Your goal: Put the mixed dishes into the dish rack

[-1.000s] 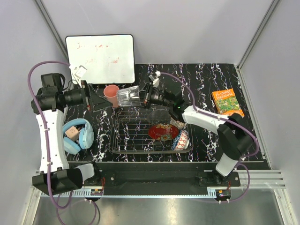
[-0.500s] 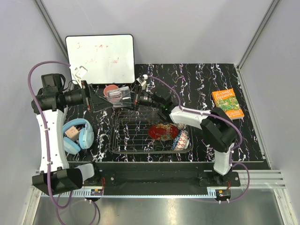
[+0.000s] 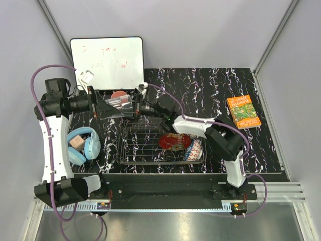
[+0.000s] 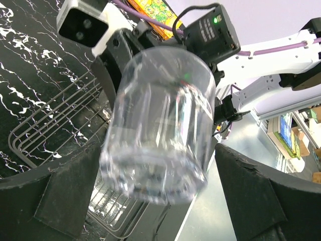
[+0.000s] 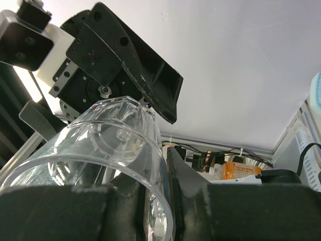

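One clear glass tumbler [image 4: 158,125] — faceted, tipped sideways — right gripper [image 5: 153,197] pinching its rim, left gripper [image 4: 158,187] wide, probably not touching.

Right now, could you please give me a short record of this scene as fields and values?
held item: clear glass tumbler, between the two tools
right tool: shut on the tumbler's rim
left tool: open, fingers either side of the tumbler
dish rack: holds red plate and blue patterned bowl
pink cup: outside the rack, behind the tumbler
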Action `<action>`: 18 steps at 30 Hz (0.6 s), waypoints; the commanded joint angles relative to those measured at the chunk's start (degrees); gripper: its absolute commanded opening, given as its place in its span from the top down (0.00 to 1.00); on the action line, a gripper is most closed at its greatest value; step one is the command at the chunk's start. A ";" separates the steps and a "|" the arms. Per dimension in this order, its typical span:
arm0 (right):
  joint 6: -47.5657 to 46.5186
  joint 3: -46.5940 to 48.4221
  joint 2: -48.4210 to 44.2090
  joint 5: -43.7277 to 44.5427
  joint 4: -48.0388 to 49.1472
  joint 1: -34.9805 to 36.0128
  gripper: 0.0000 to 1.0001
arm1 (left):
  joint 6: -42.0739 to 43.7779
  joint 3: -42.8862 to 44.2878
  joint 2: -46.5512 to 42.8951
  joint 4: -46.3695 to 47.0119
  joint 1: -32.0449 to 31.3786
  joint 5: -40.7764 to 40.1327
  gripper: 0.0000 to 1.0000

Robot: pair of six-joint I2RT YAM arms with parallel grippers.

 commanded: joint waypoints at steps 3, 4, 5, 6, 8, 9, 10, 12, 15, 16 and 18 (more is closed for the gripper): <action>2.31 3.84 1.82 0.35 6.29 1.99 1.00 | 0.89 0.10 -0.85 1.48 -0.27 0.55 0.02; 2.39 4.02 1.91 0.18 6.37 2.08 1.00 | 0.98 0.01 -1.03 1.57 -0.18 0.54 0.09; 2.39 3.93 2.00 0.09 6.38 2.08 1.00 | 1.07 0.10 -1.21 1.66 -0.27 0.46 0.16; 2.39 3.59 2.00 0.09 6.55 2.25 1.00 | 0.98 0.10 -1.29 1.83 -0.18 0.46 0.24; 2.39 2.71 1.57 0.26 6.81 2.17 1.00 | 0.72 0.27 -1.30 1.84 -0.18 0.63 0.45; 2.39 1.49 1.30 0.52 6.82 2.08 1.00 | 0.63 0.28 -1.12 1.92 -0.27 0.72 0.51; 2.22 0.95 0.95 1.05 6.82 2.08 1.00 | 0.63 0.28 -1.12 2.01 -0.18 0.63 0.57; 2.04 -0.02 0.51 1.49 6.82 2.17 0.99 | 0.28 0.36 -1.12 2.01 -0.27 0.46 0.81; 2.13 -0.02 0.59 1.32 6.82 2.17 0.78 | -0.25 0.28 -0.94 2.18 -0.27 0.28 1.00; 2.04 -0.11 0.59 1.23 6.73 2.08 0.72 | -0.51 0.45 -0.94 2.19 -0.18 0.19 1.00; 1.43 -1.07 -0.10 1.05 5.50 1.82 0.56 | -0.86 1.50 -1.03 1.84 -0.18 -0.07 1.00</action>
